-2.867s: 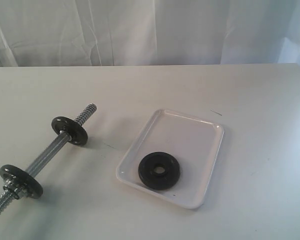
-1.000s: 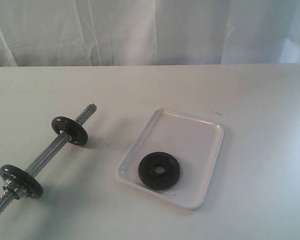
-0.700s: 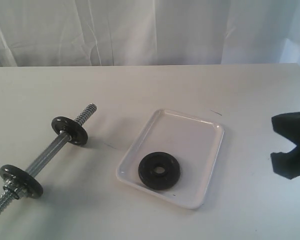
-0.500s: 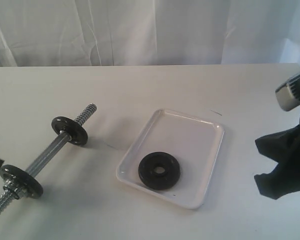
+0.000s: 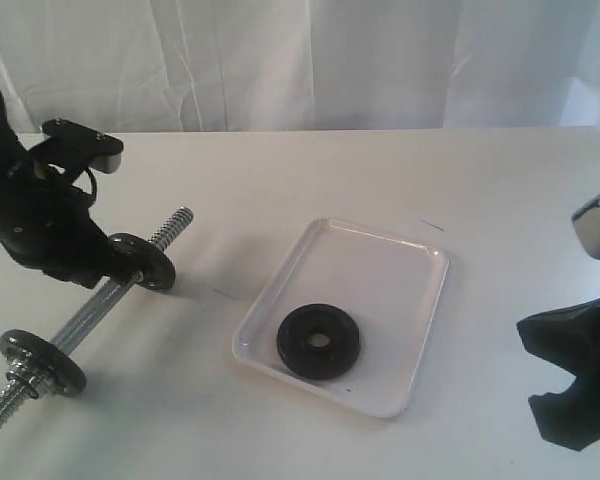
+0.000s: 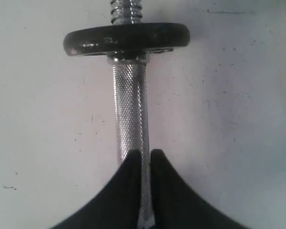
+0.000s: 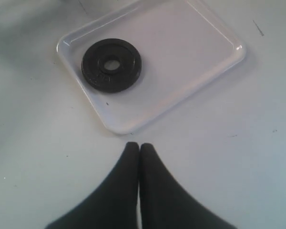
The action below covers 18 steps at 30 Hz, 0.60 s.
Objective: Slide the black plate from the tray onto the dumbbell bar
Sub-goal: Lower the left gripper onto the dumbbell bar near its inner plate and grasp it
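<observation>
Exterior view | black plate [image 5: 319, 341] lies flat in tray [image 5: 375, 275], near-left corner | right gripper [image 7: 136, 146] together, left gripper [image 6: 144, 154] almost together over dumbbell bar [image 5: 92, 308] | we fear a closed gripper just pushes the plate or rolls the bar away

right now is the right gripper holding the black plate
No, the black plate lies flat on the tray, apart from the shut right gripper.
</observation>
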Each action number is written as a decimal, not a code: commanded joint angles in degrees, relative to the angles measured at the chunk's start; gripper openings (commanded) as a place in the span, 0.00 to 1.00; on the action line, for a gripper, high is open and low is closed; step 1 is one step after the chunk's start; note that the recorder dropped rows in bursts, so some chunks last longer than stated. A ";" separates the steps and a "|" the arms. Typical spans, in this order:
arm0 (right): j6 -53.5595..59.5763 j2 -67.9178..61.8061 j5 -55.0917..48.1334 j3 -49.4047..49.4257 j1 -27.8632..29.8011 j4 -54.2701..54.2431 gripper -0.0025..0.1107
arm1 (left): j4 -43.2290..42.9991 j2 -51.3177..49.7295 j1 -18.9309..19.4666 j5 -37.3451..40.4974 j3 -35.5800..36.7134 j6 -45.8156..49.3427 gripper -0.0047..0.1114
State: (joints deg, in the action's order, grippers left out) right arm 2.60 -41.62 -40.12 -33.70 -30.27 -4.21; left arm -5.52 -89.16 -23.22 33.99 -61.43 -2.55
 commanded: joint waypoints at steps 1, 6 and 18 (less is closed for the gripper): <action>0.40 0.88 0.99 0.16 -0.11 -0.27 0.02 | 0.58 -4.48 -0.24 -0.29 -1.62 -0.17 0.52; 0.40 0.88 1.11 0.16 -0.11 -1.24 0.02 | 0.29 -7.76 -0.24 -4.15 -1.62 -0.17 0.81; 0.40 0.88 1.36 0.16 -0.11 -1.84 0.02 | -0.07 -11.56 -0.24 -8.72 -1.62 -0.17 0.71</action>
State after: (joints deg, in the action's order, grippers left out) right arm 2.60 -41.06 -39.79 -33.70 -30.27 -5.70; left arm -5.61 -100.58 -23.22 25.32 -62.82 -2.55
